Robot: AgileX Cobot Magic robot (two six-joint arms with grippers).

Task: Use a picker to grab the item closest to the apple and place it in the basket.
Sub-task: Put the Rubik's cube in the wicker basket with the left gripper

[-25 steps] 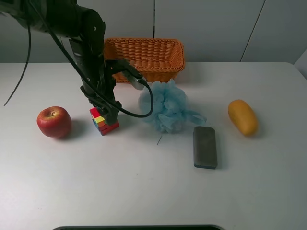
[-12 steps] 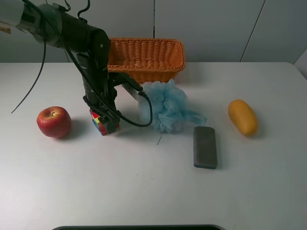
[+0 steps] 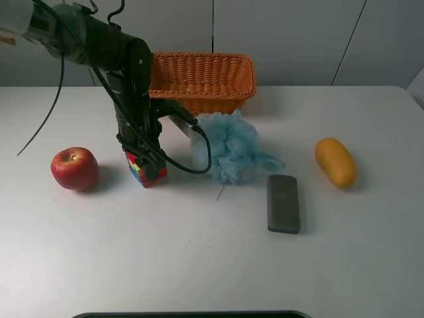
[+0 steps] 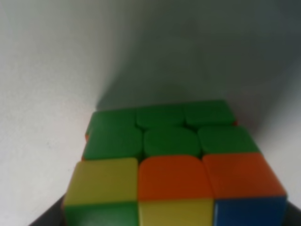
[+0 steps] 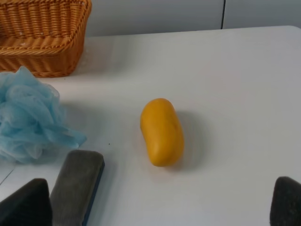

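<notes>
A red apple lies on the white table at the left. The item nearest to it is a multicoloured puzzle cube, just to its right. My left gripper has come down over the cube, with its jaws against the cube's sides, and the cube rests on the table. In the left wrist view the cube fills the lower middle of the frame, green face up. The orange wicker basket stands behind, at the back. My right gripper is open and empty, and it is out of the high view.
A blue bath pouf lies right of the cube, close to the left arm's cable. A grey block and a yellow oval fruit lie further right. All three show in the right wrist view.
My left arm lowered a little further over the cube, so it now covers most of it. The cube has shifted slightly right. Nothing else moved.
</notes>
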